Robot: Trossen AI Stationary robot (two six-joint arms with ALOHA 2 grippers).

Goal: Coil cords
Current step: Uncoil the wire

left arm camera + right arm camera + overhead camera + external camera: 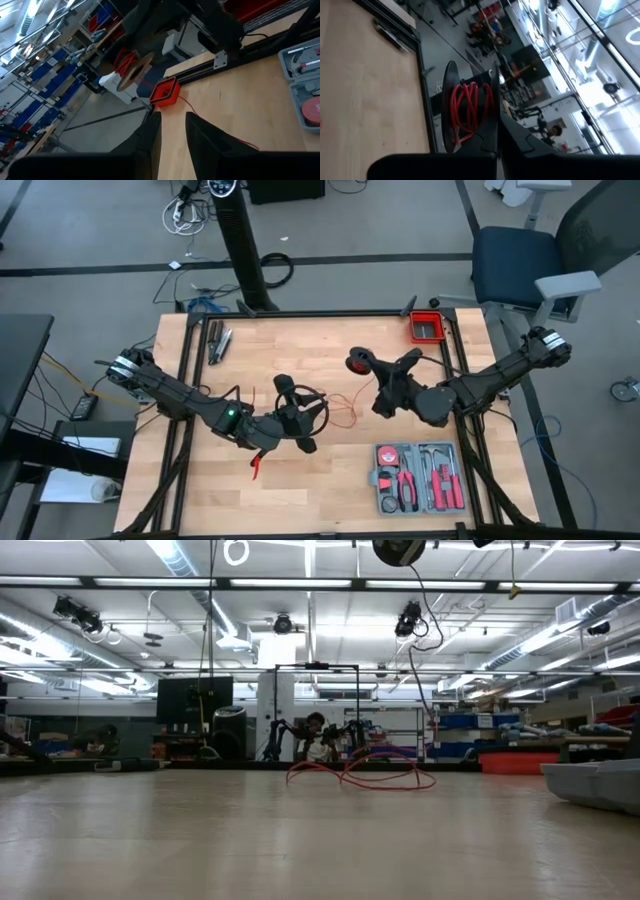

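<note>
Trailing cord (between both grippers)

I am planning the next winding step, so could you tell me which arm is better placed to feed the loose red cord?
Probably the left: its pincer hangs by the loose red cord, while the right pincer is shut on the spool.

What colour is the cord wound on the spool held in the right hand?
Bright red; the cord shows best in the right wrist view.
</note>
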